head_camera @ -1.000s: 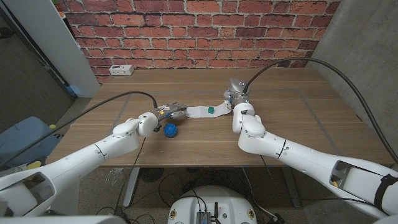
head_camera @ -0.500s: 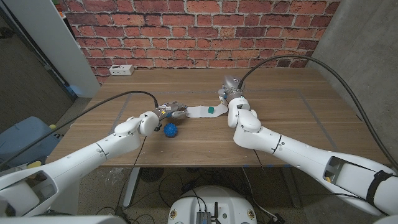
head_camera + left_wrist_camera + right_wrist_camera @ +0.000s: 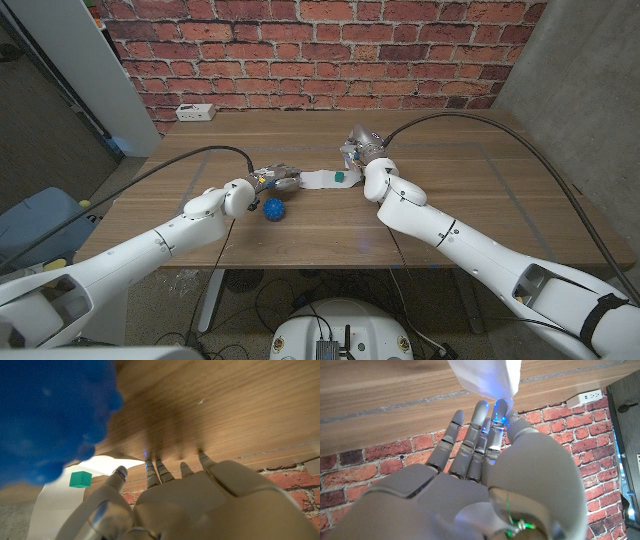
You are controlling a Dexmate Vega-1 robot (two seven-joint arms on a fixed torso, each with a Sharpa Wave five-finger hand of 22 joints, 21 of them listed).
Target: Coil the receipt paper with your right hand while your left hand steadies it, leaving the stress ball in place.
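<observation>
The white receipt paper [image 3: 322, 180], with a small green cube on it [image 3: 340, 177], lies as a strip across the table's middle. My left hand [image 3: 274, 178] reaches over the strip's left end, fingertips [image 3: 150, 466] down on the wood by the paper [image 3: 60, 500]. My right hand [image 3: 357, 150] pinches the strip's right end, lifted a little off the table; the right wrist view shows the paper's end [image 3: 487, 377] held between thumb and fingers [image 3: 496, 412]. The blue stress ball [image 3: 275, 209] sits just in front of my left hand and looms large beside it [image 3: 47, 415].
A white power strip [image 3: 195, 112] lies at the table's back left corner, near the brick wall. A blue bin [image 3: 40, 225] stands on the floor to the left. Black cables arc above both arms.
My right hand has shifted left, towards the left hand, with the paper's end still in its pinch. The left hand and the ball have stayed put.
</observation>
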